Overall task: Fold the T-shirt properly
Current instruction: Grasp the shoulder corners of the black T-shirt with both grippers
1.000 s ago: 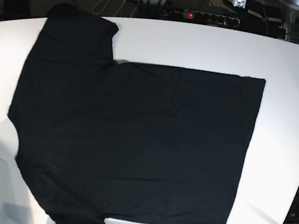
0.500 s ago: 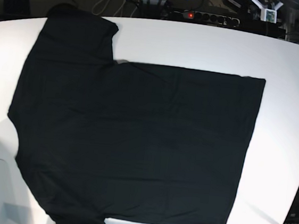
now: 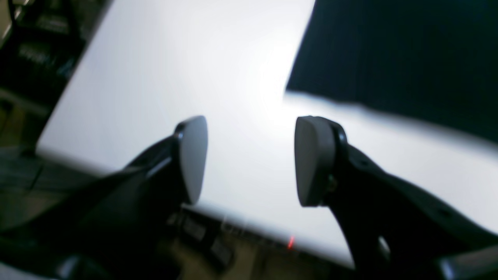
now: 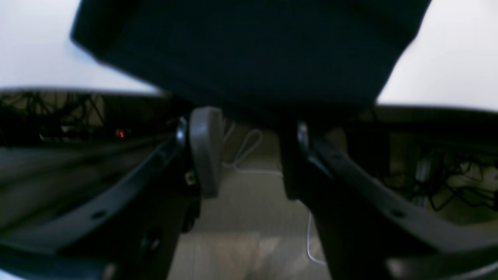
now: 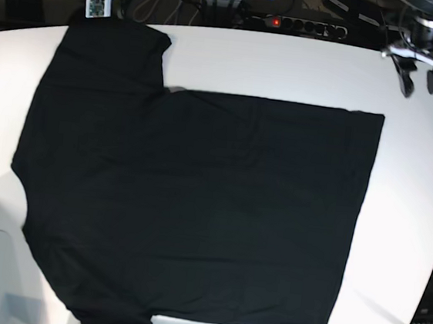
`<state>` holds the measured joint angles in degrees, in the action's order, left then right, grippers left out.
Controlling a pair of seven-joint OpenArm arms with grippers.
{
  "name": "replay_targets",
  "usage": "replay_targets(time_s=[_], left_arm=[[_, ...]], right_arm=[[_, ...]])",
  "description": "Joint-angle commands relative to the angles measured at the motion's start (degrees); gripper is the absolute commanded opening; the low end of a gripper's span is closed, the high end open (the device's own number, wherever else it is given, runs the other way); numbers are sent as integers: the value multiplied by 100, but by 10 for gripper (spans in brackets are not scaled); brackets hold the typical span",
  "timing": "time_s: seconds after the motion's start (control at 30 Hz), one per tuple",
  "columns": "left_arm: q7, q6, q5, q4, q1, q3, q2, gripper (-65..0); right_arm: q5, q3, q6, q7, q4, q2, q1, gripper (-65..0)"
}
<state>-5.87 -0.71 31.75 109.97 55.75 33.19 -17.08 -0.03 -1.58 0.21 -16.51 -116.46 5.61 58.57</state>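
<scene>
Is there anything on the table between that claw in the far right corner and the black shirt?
No, only bare white table separates the left gripper from the T-shirt, as the base view shows.

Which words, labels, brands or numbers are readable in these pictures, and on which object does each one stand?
None can be read.
T-shirt: plain black on the side that shows, no print or tag visible.
Power strip behind the table: only a red light, any marking too small to read.
Both wrist views: too blurred for text.
</scene>
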Motion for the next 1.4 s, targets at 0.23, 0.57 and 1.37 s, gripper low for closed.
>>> replay_targets(time_s=[0.23,0.57,1.37], left_arm=[[81,31,47,-821,-1403,52,-28,-255],[81,31,74,-1973,-2511,-1082,-204,-255],[90,-514,91,-2527,-2528,-1741,-186,-417]], right_arm=[[-1,-22,19,47,-77,6,-384,-382],[-10,-22,19,38,-77,6,-498,-382],[-19,-268,19,47,-68,15,-648,-382]])
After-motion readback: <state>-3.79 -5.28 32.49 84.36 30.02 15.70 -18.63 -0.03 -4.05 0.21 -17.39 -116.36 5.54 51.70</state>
